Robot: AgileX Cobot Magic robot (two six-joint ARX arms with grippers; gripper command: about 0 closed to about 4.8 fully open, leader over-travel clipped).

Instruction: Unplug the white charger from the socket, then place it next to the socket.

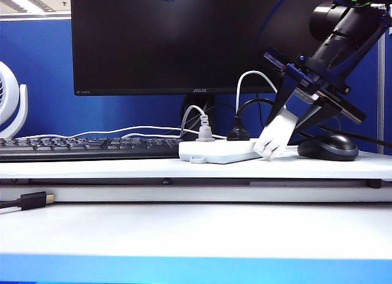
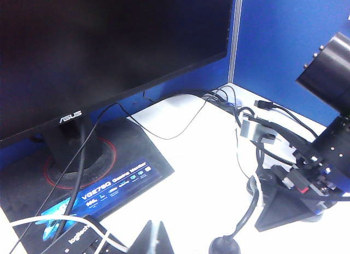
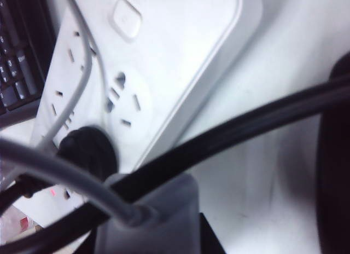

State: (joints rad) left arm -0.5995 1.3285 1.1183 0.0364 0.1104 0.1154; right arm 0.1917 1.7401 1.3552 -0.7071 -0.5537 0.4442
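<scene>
Gripped between the two black fingers of the right tool, the white charger is held tilted, its long axis running from about one o'clock down to seven o'clock in the exterior view, the lower end resting at the right end of the socket. The charger is a smooth, matte white block with rounded edges; a thin white cable arches up from its upper end. The socket is a flat, elongated white plastic strip with rounded corners, lying lengthwise on the white tabletop. On its top a small grey plug with a ribbed neck and a round black plug are seen standing. A glossy black mouse lies at three o'clock of the socket, a black keyboard at nine o'clock. The left tool is seen only at the edge of its wrist view near the monitor stand; it is shut and empty.
</scene>
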